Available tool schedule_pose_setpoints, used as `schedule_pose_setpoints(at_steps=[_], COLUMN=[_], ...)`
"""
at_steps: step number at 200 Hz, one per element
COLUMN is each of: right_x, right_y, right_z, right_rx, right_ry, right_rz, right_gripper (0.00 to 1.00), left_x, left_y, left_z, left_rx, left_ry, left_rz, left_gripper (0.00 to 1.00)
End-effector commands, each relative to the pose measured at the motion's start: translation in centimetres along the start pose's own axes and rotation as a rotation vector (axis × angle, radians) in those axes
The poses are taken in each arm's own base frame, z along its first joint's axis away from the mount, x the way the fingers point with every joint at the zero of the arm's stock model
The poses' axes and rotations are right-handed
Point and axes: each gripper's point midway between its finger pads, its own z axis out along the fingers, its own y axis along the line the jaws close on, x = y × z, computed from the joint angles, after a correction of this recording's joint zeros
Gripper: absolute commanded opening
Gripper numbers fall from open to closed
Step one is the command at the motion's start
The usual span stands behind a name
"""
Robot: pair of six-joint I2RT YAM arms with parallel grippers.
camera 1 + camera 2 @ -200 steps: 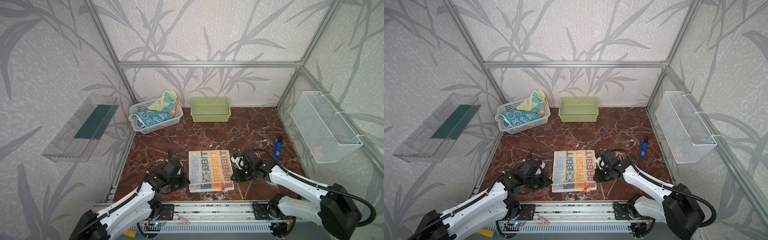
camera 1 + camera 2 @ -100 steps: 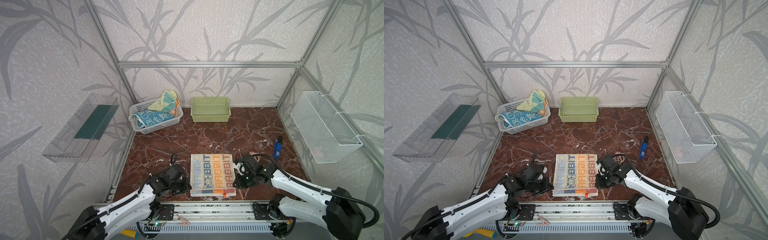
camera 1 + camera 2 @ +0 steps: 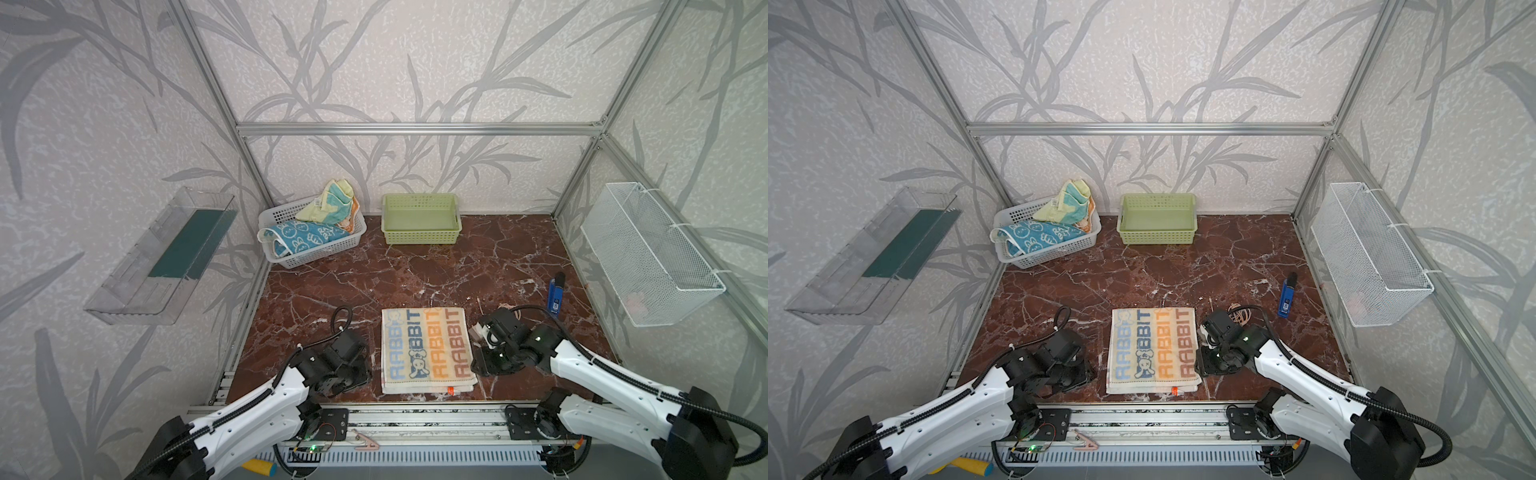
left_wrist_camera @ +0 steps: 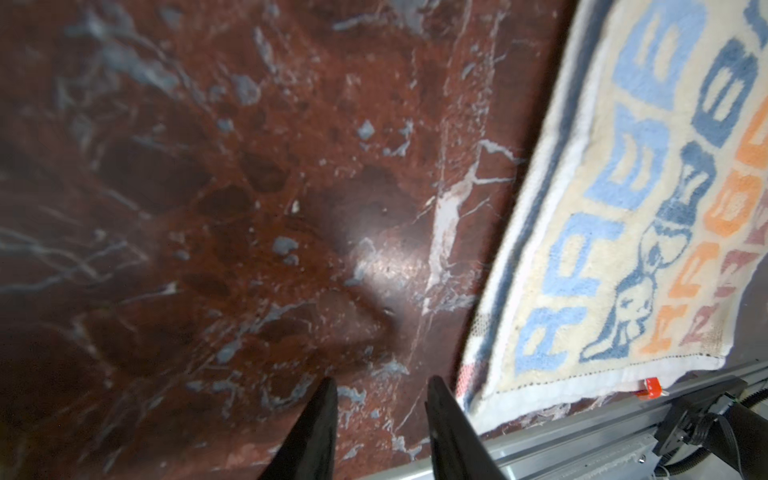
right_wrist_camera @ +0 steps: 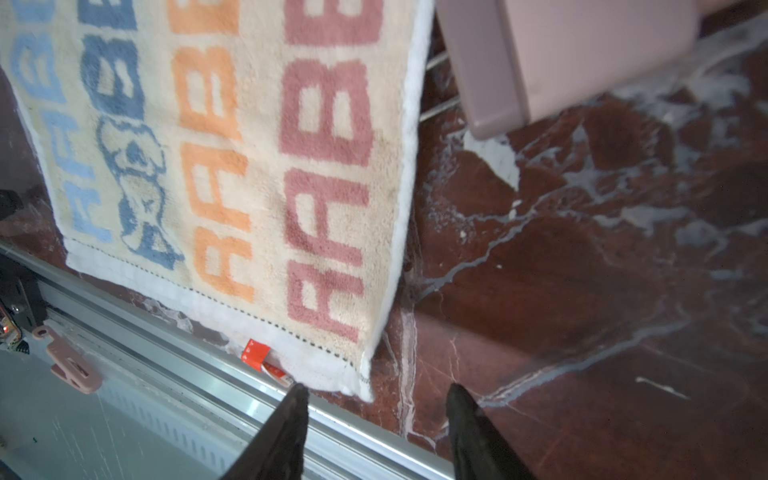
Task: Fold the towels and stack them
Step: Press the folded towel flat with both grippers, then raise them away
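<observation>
The RABBIT towel (image 3: 428, 351) lies flat on the marble table (image 3: 415, 274), lower centre in both top views, with its bottom edge close to the aluminium rail. A second layer shows along that edge, so I judge it already folded once.

My left gripper (image 4: 380, 380) sits just left of the towel and my right gripper (image 5: 376, 388) just right of it. Both have their fingers parted with nothing between them, and the towel's near corners lie a little beyond the fingertips.

For the next fold I would pinch both layers at each near corner. I would lift only slightly, carry the two corners at the same pace, and lay edge on edge before letting go. Catching only one layer would pull the first fold open.

The towel reads "RABBIT" in four columns: pale blue, dark blue, orange and brick red, with a small bunny figure in the dark blue column. The print on its red tag (image 3: 451, 390) is too small to read.

In the upper left, the white basket (image 3: 316, 255) holds the unfolded towels. Among them are a blue bunny towel (image 3: 299, 241) and a pale yellow towel (image 3: 332, 203). The green basket (image 3: 419, 237) stands beside it.
</observation>
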Motion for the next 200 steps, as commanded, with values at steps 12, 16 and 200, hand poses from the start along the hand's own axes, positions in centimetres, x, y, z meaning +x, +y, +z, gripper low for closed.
schedule_pose_setpoints(at_steps=[12,16,200], right_x=[-2.0,-2.2,-12.3], right_y=[1.0,1.3,9.1], right_z=[0.9,1.3,9.2], right_rx=[0.011,0.008,-0.019], right_ry=[0.014,0.021,0.096], right_rz=[-0.047,-0.054,-0.248], right_gripper=[0.51,0.5,0.37], left_x=[-2.4,-2.5,-10.1], left_y=[-3.7,-4.3,-1.7], left_z=[-0.6,-0.6,4.2], left_rx=[-0.018,-0.018,-0.199], left_ry=[-0.021,-0.016,0.068], left_rz=[0.107,0.123,0.145], left_gripper=[0.3,0.29,0.26])
